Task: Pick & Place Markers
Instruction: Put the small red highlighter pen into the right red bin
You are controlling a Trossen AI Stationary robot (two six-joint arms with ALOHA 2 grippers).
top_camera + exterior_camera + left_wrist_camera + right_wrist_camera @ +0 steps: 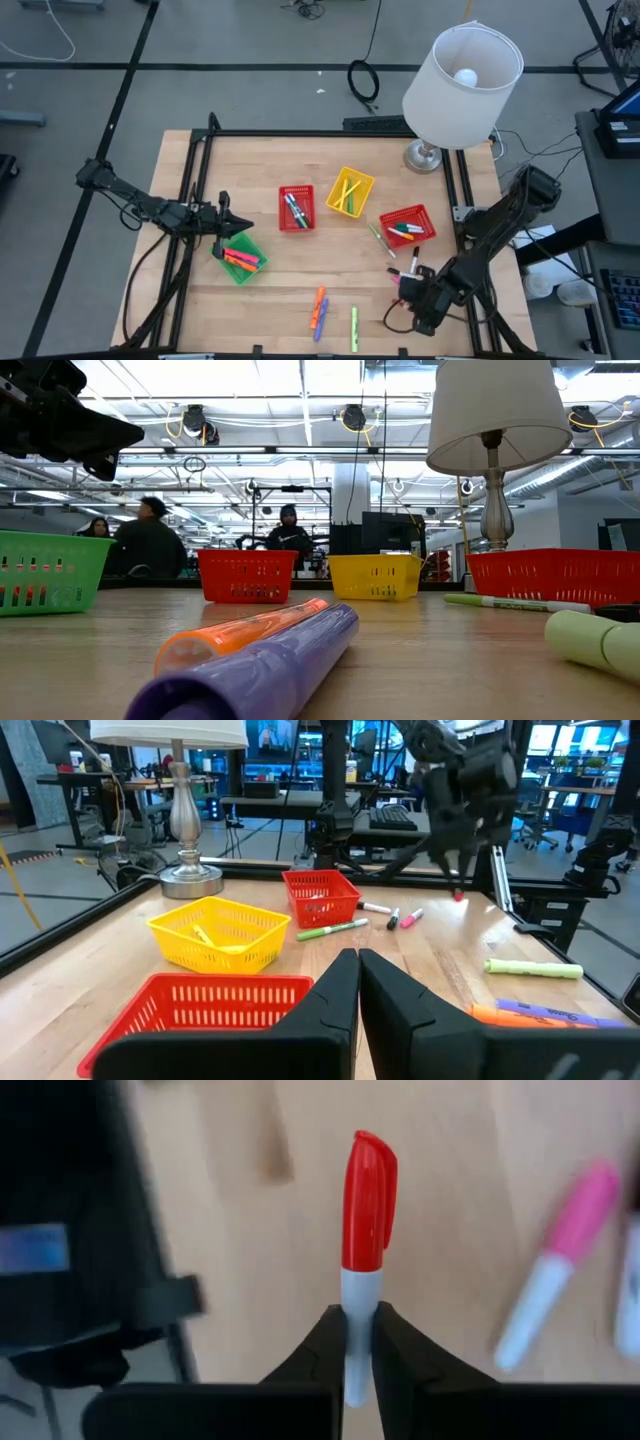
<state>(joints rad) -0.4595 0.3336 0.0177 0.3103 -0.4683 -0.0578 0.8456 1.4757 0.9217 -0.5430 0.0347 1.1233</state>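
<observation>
Nearest to the low camera: purple marker (265,665) and orange marker (238,633) side by side on the wooden table (270,290), light green marker (598,642) well to one side. Right gripper (359,1338) at the table's right front, fingers closed on the white barrel of a red-capped marker (366,1210); pink-capped marker (560,1260) near it on the wood. Left gripper (358,982) above the green basket (240,258), fingers together, holding nothing. More markers inside the two red baskets (296,208) and the yellow basket (349,192).

Two dark, slender jointed arms trailed black cables; the left gripper (357,982) ended in matte black wedge-shaped fingers (325,995) (flat inner faces).
</observation>
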